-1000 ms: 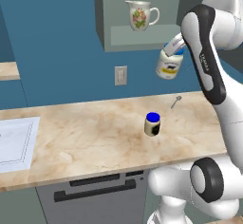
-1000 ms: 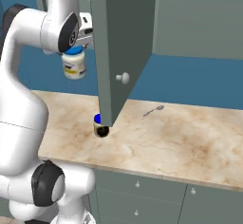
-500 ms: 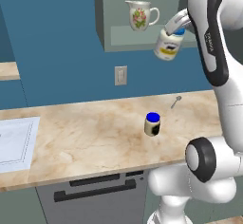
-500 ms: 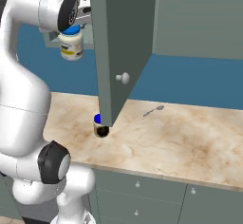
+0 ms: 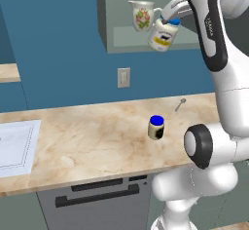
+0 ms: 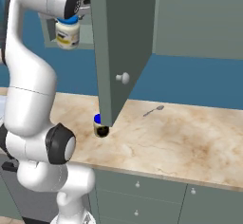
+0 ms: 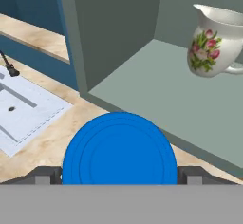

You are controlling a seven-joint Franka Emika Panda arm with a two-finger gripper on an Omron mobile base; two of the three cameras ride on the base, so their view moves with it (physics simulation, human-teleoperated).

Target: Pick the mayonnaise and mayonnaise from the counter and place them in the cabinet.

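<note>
Fingers (image 7: 47, 174) clamping 1 white jar (image 5: 162, 35), 1 cream-and-dark jar (image 5: 155, 127) on counter (image 5: 87, 136)

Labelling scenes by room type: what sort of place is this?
Most likely a rendered kitchen: a beige marbled stone counter, a grey-green wall cabinet holding a white floral pitcher, and a metal spoon.

Marbled stone counter (image 5: 97, 136) below the gripper looks polished; cabinet (image 7: 156, 95) shelf ahead matt grey-green; floral pitcher (image 7: 211, 40) glossy (ceramic-looking); spoon (image 6: 154, 110) metallic
</note>
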